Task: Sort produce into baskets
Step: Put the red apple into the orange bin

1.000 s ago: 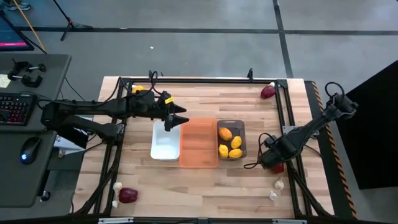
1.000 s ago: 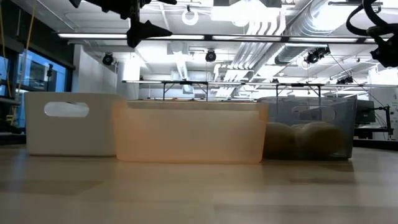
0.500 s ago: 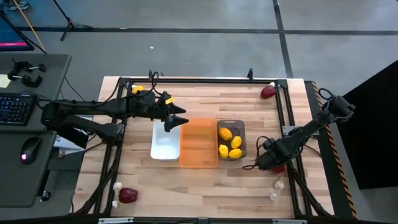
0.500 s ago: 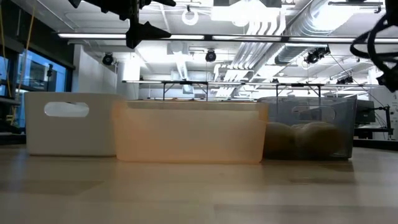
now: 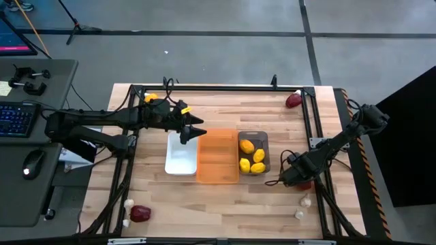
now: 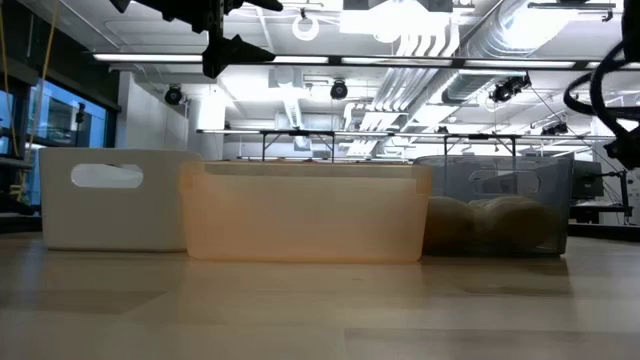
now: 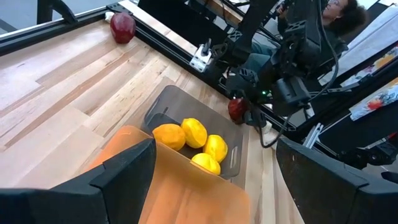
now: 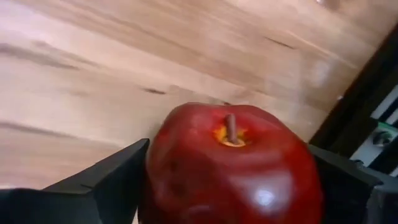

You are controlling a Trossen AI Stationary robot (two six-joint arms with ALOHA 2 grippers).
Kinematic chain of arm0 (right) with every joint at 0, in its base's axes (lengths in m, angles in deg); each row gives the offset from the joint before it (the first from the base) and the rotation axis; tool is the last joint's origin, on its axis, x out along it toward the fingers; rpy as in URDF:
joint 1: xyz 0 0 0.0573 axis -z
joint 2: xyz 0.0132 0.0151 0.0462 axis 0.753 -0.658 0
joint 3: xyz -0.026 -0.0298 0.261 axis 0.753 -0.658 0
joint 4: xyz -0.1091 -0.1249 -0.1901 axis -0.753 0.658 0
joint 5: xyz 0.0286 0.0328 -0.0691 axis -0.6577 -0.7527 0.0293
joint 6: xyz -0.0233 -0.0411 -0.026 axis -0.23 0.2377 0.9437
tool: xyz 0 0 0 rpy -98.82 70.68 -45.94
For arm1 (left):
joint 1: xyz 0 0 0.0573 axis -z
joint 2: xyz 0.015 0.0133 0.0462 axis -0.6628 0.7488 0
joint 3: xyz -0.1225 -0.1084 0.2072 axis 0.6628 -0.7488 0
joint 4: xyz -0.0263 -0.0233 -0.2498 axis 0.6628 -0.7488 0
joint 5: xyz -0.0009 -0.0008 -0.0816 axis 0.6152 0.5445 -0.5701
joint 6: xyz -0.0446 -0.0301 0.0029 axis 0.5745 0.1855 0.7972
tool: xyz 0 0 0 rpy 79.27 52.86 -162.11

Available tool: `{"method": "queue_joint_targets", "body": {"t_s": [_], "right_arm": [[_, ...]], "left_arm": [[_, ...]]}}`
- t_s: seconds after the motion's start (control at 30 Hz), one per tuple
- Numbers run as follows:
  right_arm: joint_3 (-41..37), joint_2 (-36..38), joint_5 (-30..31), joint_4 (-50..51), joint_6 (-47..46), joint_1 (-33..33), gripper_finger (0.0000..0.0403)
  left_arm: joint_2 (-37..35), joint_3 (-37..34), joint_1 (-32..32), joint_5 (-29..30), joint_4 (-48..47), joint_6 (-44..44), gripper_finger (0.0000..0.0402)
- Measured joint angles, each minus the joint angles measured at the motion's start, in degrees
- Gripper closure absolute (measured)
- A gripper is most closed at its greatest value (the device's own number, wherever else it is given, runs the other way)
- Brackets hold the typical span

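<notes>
Three baskets stand side by side mid-table: white [image 5: 181, 154], orange [image 5: 218, 158], and dark grey [image 5: 262, 138] holding several yellow lemons [image 7: 194, 131]. A dark red apple [image 8: 231, 167] rests on the wood near the right edge, stem up. My right gripper [image 8: 230, 163] points down over it, open, one finger on each side. My left gripper [image 5: 199, 133] hangs open above the seam between the white and orange baskets, holding nothing. My right gripper comes at the red apple from above, its fingers [image 8: 118, 180] flanking the apple's two sides [image 8: 155, 168]. The apple sits upright on the table. I cannot tell whether the fingers touch it.
A red onion [image 5: 293, 101] lies at the far right corner and one [image 5: 140, 214] at the near left. Whitish bulbs lie near right [image 5: 306, 202] and near left [image 5: 129, 203]. A black frame rail [image 5: 315, 129] runs beside my right gripper.
My right gripper has come straight down toward the red apple near the table's right edge, still pointing down. The apple has stayed where it was.
</notes>
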Motion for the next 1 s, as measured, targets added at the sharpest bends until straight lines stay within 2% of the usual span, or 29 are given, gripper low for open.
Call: {"method": "queue_joint_targets", "body": {"t_s": [0.17, 0.27, 0.37, 0.5, 0.6, 0.83, 0.93, 1.0], "right_arm": [[6.13, 0.61, 2.18, 2.78, 6.23, 0.00, 0.0106], [13.12, 1.87, 5.94, 7.38, 10.66, 0.00, 0.0107], [21.98, 3.23, 14.42, 8.61, 17.75, 0.10, 0.0107], [32.17, 3.13, 28.83, 3.69, 28.73, 2.11, 0.0101], [34.64, 1.75, 33.80, -3.47, 38.93, 6.01, 0.0096], [34.64, -9.29, 32.00, -23.45, 60.48, 16.50, 0.0092], [34.59, -15.08, 31.51, -34.03, 64.17, 19.39, 0.0091], [34.59, -18.18, 29.10, -39.21, 64.55, 20.95, 0.0090]], "left_arm": [[0.01, 0.02, -0.03, 0.21, 2.66, 1.76, 0.0082], [-1.15, 0.03, -0.47, -2.69, 5.98, 3.71, 0.0082], [-3.93, 1.45, -1.09, -5.26, 10.99, 4.00, 0.0082], [-9.32, 2.99, -1.49, -5.29, 16.77, 1.02, 0.0082], [-13.44, 3.06, -1.41, -5.29, 19.77, -1.85, 0.0082], [-17.31, 3.02, 0.07, -4.35, 17.26, -3.01, 0.0082], [-17.24, 3.00, 0.69, -4.35, 15.53, -2.53, 0.0082], [-16.79, 2.99, 1.09, -4.33, 14.50, -2.04, 0.0082]]}}
